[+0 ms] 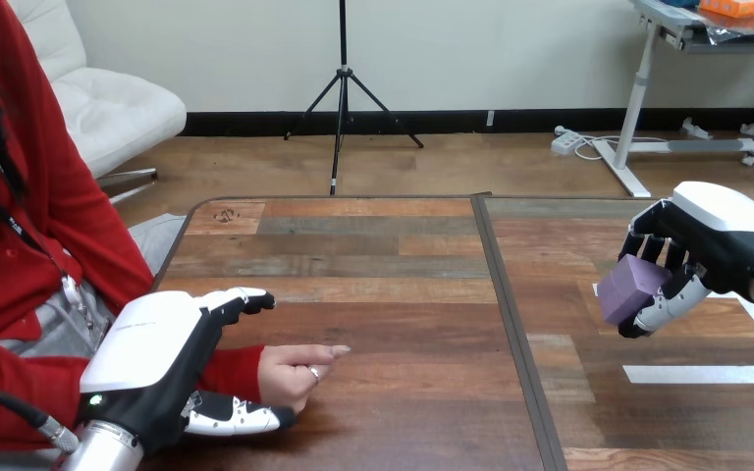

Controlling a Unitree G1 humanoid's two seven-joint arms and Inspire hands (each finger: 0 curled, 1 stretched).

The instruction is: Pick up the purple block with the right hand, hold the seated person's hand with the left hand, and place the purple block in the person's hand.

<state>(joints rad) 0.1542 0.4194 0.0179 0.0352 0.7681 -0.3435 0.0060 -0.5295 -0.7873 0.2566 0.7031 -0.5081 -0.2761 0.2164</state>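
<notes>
Two steps open: block lifted, person's hand not yet held

My right hand point(707, 250) is clamped on the purple block point(631, 287), fingers curled over its top and thumb beneath. It holds the block clear above the right half of the tabletop point(383, 255), so the pick-up looks done to me. My left hand point(157, 358) sits at the near left, spread apart. Its fingers lie on the far side of the person's wrist point(241, 371) and its thumb on the near side, neither closed on it that I can see. The person's hand point(299, 371) rests on the tabletop just beyond, loosely curled and not palm up. I judge the holding step to be the one in hand. Next I would close the left hand gently round the wrist and get the palm turned up. Then I would carry the block well across to the left and lower it in before letting go.
</notes>
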